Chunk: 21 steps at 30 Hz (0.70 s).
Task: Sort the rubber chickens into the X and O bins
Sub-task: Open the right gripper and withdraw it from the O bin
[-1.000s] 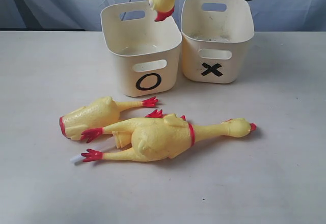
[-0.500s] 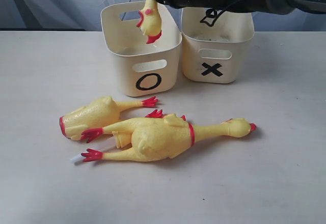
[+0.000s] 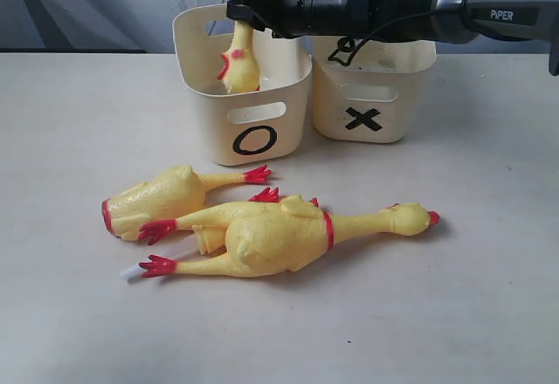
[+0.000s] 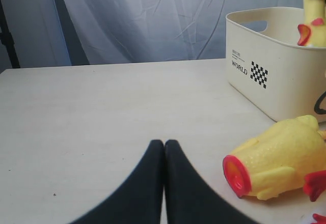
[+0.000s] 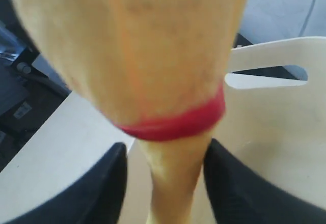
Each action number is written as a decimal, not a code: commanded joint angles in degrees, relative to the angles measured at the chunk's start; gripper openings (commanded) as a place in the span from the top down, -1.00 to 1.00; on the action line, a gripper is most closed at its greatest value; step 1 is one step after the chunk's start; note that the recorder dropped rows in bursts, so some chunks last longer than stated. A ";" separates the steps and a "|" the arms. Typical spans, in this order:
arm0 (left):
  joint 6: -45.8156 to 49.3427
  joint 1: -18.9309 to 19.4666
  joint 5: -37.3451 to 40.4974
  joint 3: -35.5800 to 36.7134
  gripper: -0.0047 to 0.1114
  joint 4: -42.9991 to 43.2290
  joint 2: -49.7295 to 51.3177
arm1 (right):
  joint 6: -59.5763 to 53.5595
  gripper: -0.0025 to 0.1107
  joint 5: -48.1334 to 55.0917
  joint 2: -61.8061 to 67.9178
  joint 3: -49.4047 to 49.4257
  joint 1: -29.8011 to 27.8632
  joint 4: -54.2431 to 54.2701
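Left wrist view, bottom centre: left gripper (image 4: 164, 155), black jaws pressed flat together, nothing between; hovers low over the bare table (image 4: 91, 107); out of sight in the exterior view.

Exterior view, left of centre: headless chicken piece (image 3: 157, 199); lies on its side on the table, red cut end toward frame left, one red foot stretched right.

Just below and to its right: whole chicken (image 3: 279, 236); lies flat, red feet at left, head and red beak at right; touching or just beside the headless piece, cannot tell which.

Upper centre: O bin (image 3: 214, 118); stands upright, black O facing the camera.

Over its opening: third chicken (image 3: 240, 63); hangs head down, head and red comb within the outline of the opening, red neck band at frame top.

On its neck under the band: right gripper (image 3: 247, 7); opening around the neck, letting it go; arm (image 3: 393, 4) enters from upper right, crossing above the X bin; in right wrist view, black fingers (image 5: 102, 183) apart on either side of the neck.

Right of the O bin, just beside it: X bin (image 3: 415, 96); upright, black X facing the camera.
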 commanded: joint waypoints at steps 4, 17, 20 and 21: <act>-0.13 -0.34 -0.80 -0.21 0.92 0.00 -0.19 | 0.59 -0.06 14.55 -1.77 -0.70 -0.23 -1.74; -0.13 -0.34 -0.80 -0.21 0.92 0.00 -0.19 | 22.18 -0.08 28.85 -17.59 -0.70 -0.17 -66.95; -0.13 -0.34 -0.80 -0.21 0.92 0.00 -0.19 | 26.07 -0.08 35.63 -19.58 0.87 -0.21 -77.49; -0.13 -0.34 -0.80 -0.21 0.92 0.00 -0.19 | 27.20 -0.08 34.80 -20.20 2.23 -0.37 -78.18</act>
